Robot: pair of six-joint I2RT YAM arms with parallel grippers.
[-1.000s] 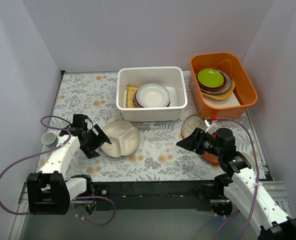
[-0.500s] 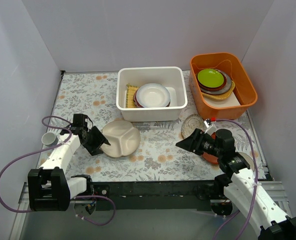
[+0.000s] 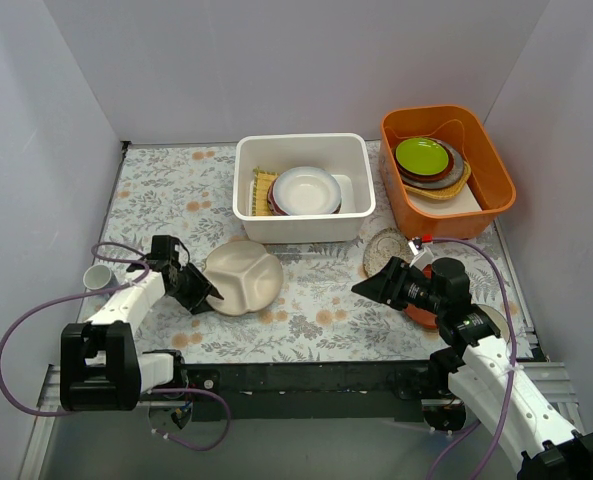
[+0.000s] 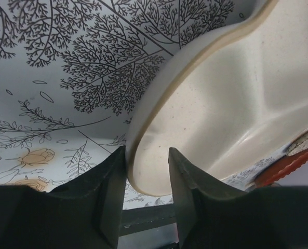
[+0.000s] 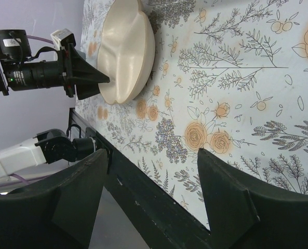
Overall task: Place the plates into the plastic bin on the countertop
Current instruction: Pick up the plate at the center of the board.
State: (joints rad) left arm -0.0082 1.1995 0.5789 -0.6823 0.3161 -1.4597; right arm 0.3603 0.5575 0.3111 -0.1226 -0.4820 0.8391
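Fern-printed countertop (image 3: 156,190) with the cream three-section plate (image 3: 242,278) lying just before the white plastic bin (image 3: 304,228) — left gripper (image 4: 147,155) closing on its rim, right gripper (image 5: 154,155) spread, empty — likely stiff, slick, breakable, best held by that thick rim.

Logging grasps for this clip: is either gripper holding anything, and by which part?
The left gripper is still closing on the cream plate's rim, not yet holding it, one finger inside, one outside. The right gripper is open and empty.
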